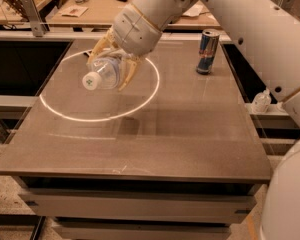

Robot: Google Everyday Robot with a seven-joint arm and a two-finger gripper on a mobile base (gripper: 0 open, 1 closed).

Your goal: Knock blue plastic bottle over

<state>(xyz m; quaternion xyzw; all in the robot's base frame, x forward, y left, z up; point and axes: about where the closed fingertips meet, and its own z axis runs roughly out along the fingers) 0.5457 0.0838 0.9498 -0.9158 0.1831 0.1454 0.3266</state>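
The blue plastic bottle (105, 75) is clear and pale bluish with a white cap pointing toward the front left. It lies tilted nearly on its side, held above the table. My gripper (112, 64) is shut on the bottle, its tan fingers (129, 70) wrapped around the body. The bottle hangs over the white ring of light (97, 116) on the left half of the brown table (190, 139). Its shadow falls on the table in front of it.
A blue-and-silver drink can (208, 51) stands upright at the table's back right. A small white bottle (261, 102) sits off the table's right edge. Desks with clutter stand behind the table. My white arm (240, 29) spans the upper right.
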